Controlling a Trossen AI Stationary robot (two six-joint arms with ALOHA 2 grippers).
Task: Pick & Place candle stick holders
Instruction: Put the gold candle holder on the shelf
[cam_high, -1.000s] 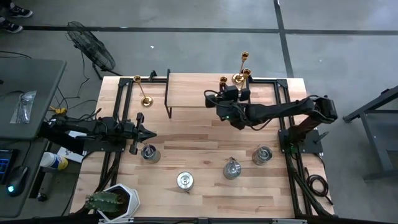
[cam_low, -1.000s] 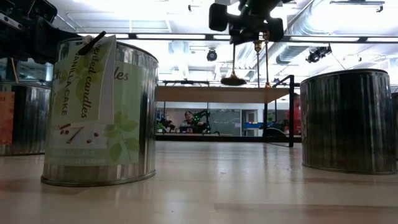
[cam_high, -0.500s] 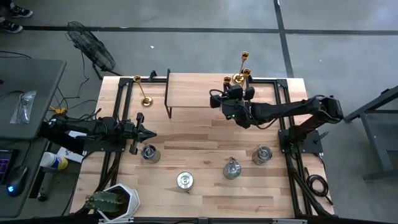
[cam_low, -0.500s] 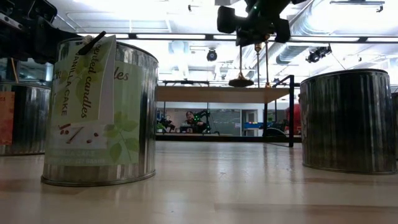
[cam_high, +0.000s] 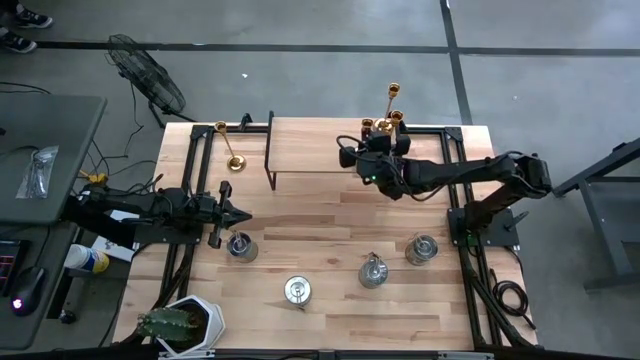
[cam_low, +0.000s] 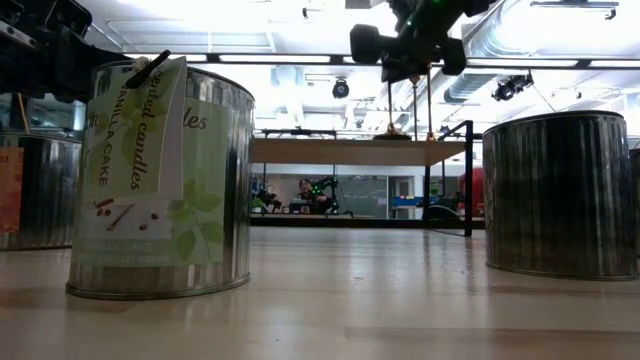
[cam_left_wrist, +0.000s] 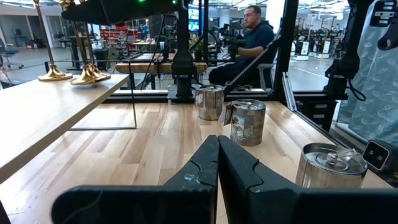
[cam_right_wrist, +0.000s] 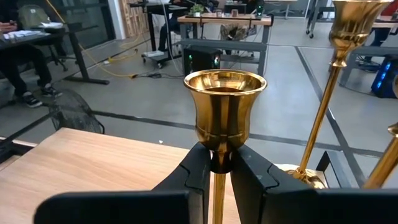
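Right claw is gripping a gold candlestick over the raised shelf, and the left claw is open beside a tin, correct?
Not quite: the left claw is shut, as the left wrist view shows. The rest holds: the right claw grips a gold candlestick over the shelf; a tin sits beside the left claw.

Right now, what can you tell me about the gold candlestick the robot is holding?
The candlestick is shiny gold metal: a bell-shaped cup with a flared rim on a thin stem. It stands upright. The right gripper is shut on the stem just under the cup, over the raised shelf at the table's far side, beside two taller gold ones.
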